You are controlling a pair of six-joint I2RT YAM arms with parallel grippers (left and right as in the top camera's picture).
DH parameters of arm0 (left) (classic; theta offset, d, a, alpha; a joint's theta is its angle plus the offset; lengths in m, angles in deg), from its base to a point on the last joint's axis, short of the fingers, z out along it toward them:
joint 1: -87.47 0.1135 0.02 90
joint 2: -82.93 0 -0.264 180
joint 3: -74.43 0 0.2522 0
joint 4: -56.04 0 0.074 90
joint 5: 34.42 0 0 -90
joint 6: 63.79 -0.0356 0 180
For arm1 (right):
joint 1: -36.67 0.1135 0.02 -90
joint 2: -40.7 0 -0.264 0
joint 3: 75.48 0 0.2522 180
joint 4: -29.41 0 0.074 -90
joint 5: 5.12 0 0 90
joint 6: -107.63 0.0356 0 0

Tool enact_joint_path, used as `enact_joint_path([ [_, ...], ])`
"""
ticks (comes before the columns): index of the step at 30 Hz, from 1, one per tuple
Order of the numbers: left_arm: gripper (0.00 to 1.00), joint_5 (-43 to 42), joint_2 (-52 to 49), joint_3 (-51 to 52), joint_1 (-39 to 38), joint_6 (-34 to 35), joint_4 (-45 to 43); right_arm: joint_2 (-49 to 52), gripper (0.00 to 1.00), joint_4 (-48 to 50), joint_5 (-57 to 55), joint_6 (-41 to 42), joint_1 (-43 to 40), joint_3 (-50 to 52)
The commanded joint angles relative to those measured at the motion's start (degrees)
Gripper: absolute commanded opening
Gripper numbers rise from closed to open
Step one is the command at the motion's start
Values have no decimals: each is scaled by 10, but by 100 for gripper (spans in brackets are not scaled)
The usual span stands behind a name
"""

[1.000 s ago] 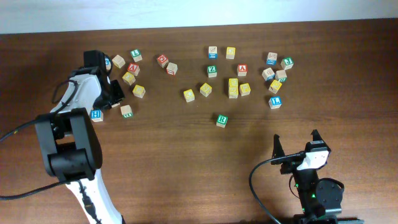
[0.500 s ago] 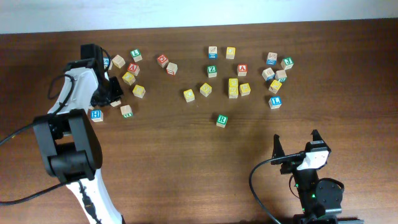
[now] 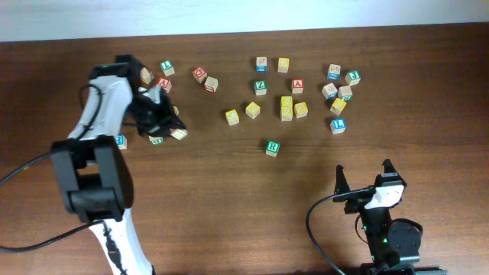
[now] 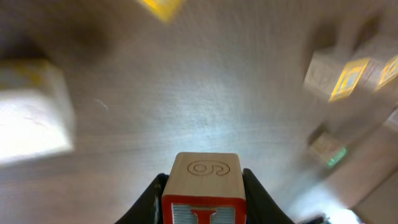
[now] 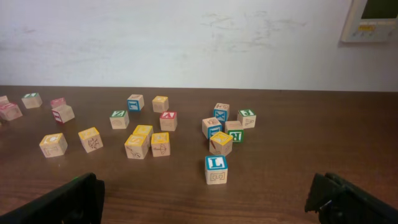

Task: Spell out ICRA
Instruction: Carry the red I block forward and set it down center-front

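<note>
Though the overhead view hides its fingertips, the left gripper (image 3: 158, 116) hangs over the left block cluster (image 3: 163, 82), with bare table (image 3: 229, 198) toward the front. From the left wrist, it pinches the I block (image 4: 202, 186) by opposite flat sides: light, rigid wood, probably slick. From the right wrist, the right gripper (image 5: 208, 200) gapes wide, empty.

This looks like a robotics lab or office room. A dark wood-grain desk (image 3: 229, 206) has its far edge against a scuffed white wall (image 5: 186, 37). A thermostat-like wall panel (image 5: 372, 18) hangs above the far right corner, and a black cable (image 3: 309, 221) loops near the near edge.
</note>
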Motion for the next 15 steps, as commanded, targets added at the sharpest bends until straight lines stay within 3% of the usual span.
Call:
enact_joint_path([
  [1, 22, 69, -7, -2, -66, -24, 35, -3, 99, -2, 3, 5, -3, 3],
  [7, 22, 112, -7, 65, -155, -16, 28, -3, 98, -2, 3, 5, -3, 3],
  [15, 23, 98, -7, 99, -193, -8, -14, -3, 98, -2, 3, 5, -3, 3],
])
